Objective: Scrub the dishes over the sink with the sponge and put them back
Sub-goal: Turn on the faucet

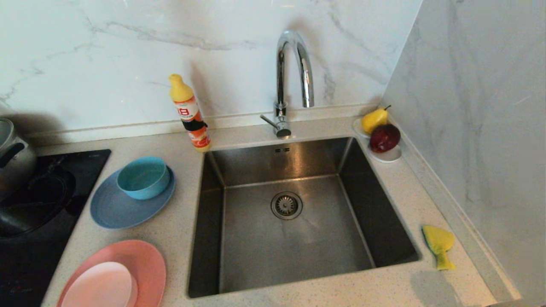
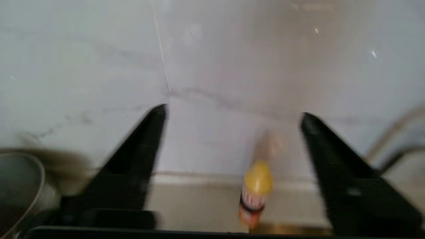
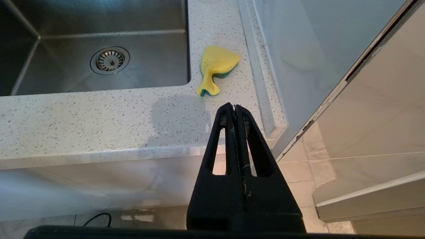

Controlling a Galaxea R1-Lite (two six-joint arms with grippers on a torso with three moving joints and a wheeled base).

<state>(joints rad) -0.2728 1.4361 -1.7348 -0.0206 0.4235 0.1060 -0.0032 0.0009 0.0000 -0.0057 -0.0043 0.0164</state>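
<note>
The steel sink lies mid-counter, drain strainer in its floor. Left of it a teal bowl rests on a grey-blue plate; nearer me a small pale pink dish lies on a salmon-pink plate. The bent yellow sponge lies on the counter right of the sink. Neither arm shows in the head view. My left gripper is open and empty, facing the back wall. My right gripper is shut and empty, hanging off the counter's front edge, short of the sponge.
A chrome tap and an orange soap bottle stand behind the sink. A white dish with a pear and an apple fills the back right corner. A steel pot and a black hob are at far left.
</note>
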